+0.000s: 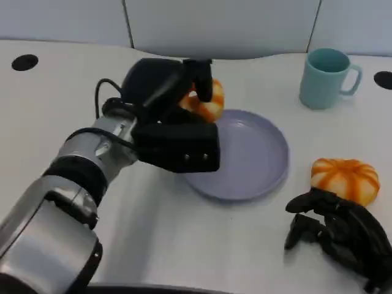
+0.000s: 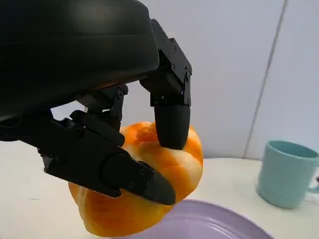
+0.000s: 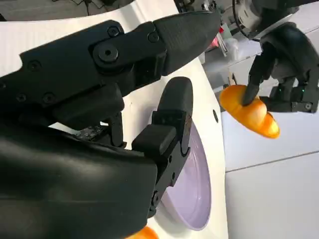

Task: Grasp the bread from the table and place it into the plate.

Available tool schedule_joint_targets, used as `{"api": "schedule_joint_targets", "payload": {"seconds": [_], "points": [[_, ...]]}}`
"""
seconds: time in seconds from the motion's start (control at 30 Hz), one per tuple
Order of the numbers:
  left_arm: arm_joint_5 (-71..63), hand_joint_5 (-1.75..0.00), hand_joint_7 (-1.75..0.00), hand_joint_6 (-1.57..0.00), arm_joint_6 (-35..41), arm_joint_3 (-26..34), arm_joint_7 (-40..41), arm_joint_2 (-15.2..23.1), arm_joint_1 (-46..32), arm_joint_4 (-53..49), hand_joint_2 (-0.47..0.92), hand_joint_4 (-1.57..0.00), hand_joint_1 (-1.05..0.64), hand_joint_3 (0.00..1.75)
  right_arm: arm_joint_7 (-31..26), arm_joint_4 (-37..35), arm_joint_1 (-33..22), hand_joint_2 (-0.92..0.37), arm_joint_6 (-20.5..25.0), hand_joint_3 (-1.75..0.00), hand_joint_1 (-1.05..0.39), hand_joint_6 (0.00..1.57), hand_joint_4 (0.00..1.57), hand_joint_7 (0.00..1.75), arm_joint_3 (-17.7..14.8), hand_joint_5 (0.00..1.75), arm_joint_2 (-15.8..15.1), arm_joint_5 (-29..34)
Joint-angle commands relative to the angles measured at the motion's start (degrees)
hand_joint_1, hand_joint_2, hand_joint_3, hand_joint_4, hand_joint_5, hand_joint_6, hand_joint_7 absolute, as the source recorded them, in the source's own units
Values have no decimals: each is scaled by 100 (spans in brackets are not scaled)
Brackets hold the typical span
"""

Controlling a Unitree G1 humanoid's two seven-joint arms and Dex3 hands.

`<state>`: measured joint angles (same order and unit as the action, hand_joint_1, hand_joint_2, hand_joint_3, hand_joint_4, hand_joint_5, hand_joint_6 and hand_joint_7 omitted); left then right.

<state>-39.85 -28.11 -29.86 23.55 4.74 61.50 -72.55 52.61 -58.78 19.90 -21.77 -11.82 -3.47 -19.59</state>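
Now the left hand (image 1: 184, 116) holds a bread roll (image 1: 205, 103) above the far-left rim of the plate (image 1: 257, 153).

Nearest, the right hand (image 1: 334, 236) rests on the white desk (image 1: 184, 245) at lower right with its fingers curled in around nothing; a second bread roll (image 1: 344, 179) lies on the desk just beyond it, beside the plate. The lilac plate sits at the middle of the desk. Fingers (image 2: 172, 117) of the left hand clamp the orange, white-striped roll from above and below, lifted clear of the plate. Farthest, a light blue mug (image 1: 327, 78) stands upright at the back right.
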Motion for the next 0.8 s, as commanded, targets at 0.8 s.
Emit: {"api": "schedule_joint_targets", "payload": {"seconds": [0.8], "points": [[-339, -175, -175, -64, 40, -566, -495, -476, 29, -194, 86, -86, -27, 11, -52, 104, -305, -92, 116, -8, -54, 73, 68, 90, 81, 141, 68, 95]]}}
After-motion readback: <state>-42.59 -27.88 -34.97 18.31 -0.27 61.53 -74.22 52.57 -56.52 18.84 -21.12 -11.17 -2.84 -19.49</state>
